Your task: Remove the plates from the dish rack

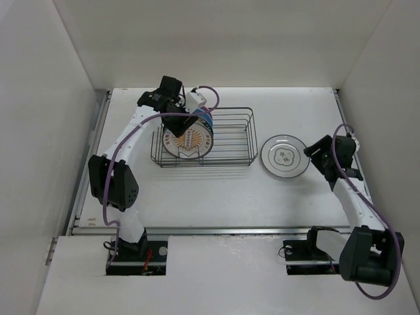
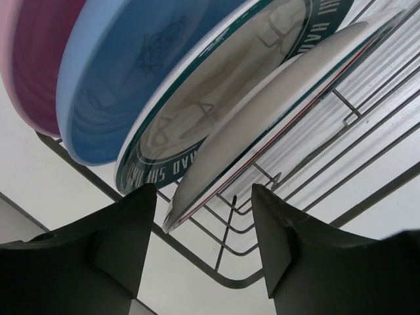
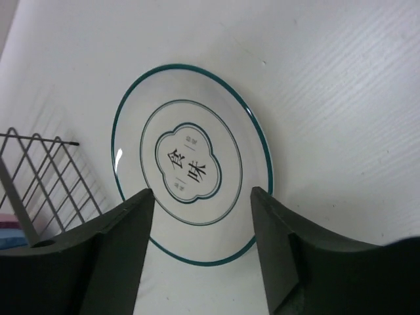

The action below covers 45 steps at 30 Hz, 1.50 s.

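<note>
Dish rack [image 1: 252, 138] holds 4 upright plates [image 2: 125, 85]; rim of orange-patterned plate [image 2: 262, 131] sits between wide-open left jaws. Teal-rimmed plate [image 3: 190, 164] lies flat on table [image 1: 216, 197] just ahead of wide right jaws.

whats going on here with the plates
Two robot arms are emptying the dish rack. The left gripper is open around the rim of the orange-patterned plate, the front one of four standing in the rack. The right gripper hangs open over a teal-rimmed plate lying flat on the table.
</note>
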Tool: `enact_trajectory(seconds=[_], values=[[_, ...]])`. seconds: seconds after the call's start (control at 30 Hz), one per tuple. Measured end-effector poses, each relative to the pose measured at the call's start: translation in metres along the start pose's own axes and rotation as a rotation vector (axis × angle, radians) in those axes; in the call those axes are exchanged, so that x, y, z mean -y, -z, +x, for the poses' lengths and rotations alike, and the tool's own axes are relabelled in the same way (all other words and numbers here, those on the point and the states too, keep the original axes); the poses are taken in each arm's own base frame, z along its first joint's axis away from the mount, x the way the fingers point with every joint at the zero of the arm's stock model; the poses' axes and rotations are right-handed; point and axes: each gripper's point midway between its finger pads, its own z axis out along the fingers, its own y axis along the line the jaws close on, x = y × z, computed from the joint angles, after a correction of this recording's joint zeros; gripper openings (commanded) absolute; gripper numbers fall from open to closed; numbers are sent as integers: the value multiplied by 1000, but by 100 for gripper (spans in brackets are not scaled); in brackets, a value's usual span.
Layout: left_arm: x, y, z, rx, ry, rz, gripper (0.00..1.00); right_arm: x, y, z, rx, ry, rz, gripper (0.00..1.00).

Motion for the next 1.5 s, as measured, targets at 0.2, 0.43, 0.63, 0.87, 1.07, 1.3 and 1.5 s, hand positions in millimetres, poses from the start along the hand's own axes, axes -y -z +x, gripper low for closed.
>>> enact_trajectory(seconds=[0.2, 0.43, 0.63, 0.87, 1.07, 1.3, 1.5], values=[[-6, -4, -1, -8, 7, -36, 38, -33, 22, -27, 87, 136, -99, 73], [-12, -18, 7, -55, -37, -45, 0, -80, 41, -19, 83, 327, -242, 73], [-9, -19, 1, -33, -2, -51, 0, -120, 62, 11, 9, 517, -431, 76], [-15, 0, 0, -7, 23, -62, 0, -193, 99, 60, -116, 745, -745, 85], [-21, 32, -25, 74, 62, -56, 0, -239, 100, 92, -177, 883, -857, 91], [-1, 72, -44, 186, 133, 67, 0, -269, 99, 106, -202, 933, -938, 95], [36, 88, -46, 227, 244, 302, 0, -290, 103, 108, -197, 912, -1029, 95]])
